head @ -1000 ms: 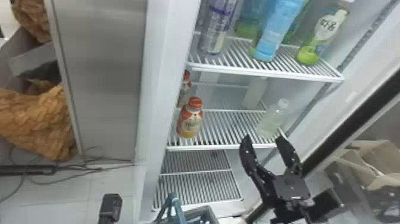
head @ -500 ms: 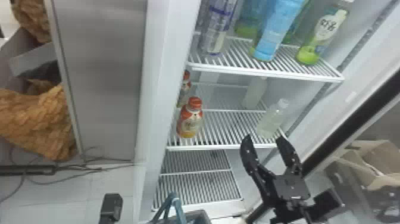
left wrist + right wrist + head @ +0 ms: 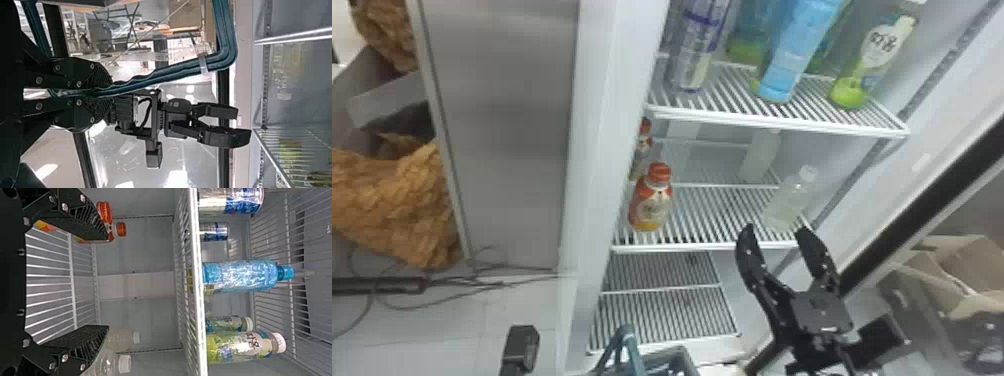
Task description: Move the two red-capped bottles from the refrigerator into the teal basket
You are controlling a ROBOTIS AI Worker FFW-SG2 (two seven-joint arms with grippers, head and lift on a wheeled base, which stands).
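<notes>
Nothing clearly shifted | right gripper [image 3: 777,229] spread, empty | red-capped bottles [image 3: 652,206] left of it, apart | left gripper [image 3: 105,93] clasping basket handle [image 3: 633,353]

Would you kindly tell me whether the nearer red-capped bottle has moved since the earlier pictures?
No, the bottle still stands in the same spot near the left end of the shelf, just behind its front edge.

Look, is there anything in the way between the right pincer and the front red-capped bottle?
Nothing I can see. The front red-capped bottle stands left on its shelf; the open right pincer is near the right end. The clear bottle there isn't between them.
</notes>
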